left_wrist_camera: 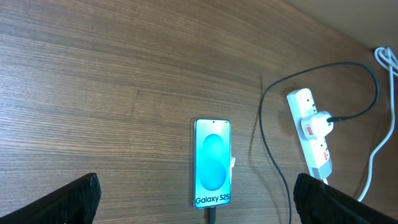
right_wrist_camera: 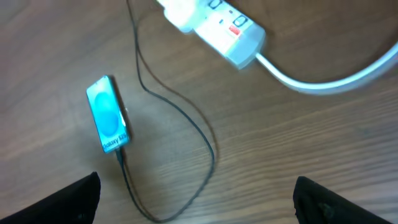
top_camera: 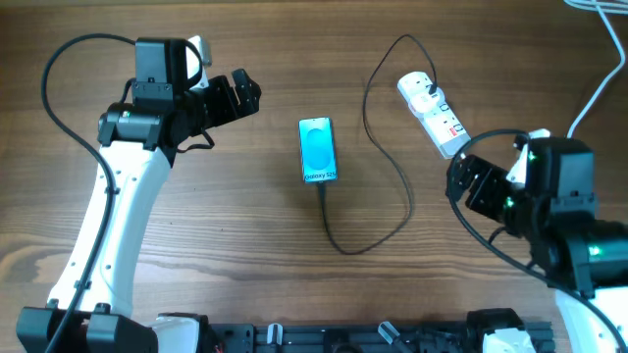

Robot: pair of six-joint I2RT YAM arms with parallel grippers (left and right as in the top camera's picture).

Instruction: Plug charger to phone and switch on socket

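The left gripper (top_camera: 245,90), raised over the left side of the brown wood-grain table (top_camera: 245,255), has its black fingers (left_wrist_camera: 78,199) spread wide with nothing between them. The right gripper (top_camera: 469,186) hangs over the right side, equally wide and empty, just near of the socket's end. The small rectangular phone with a lit blue-turquoise screen (top_camera: 317,149) lies flat at the table's middle, its black lettering at the near end. The thin black charger cable (top_camera: 404,191) meets that near end with its connector tip (right_wrist_camera: 119,157), loops near and right, then runs far to a white plug (top_camera: 424,90) seated in the white elongated power strip (top_camera: 442,118) at far right. Its red switches (right_wrist_camera: 235,30) show, but their position cannot be told. A thick white cord (right_wrist_camera: 323,81) leaves the strip's near end.
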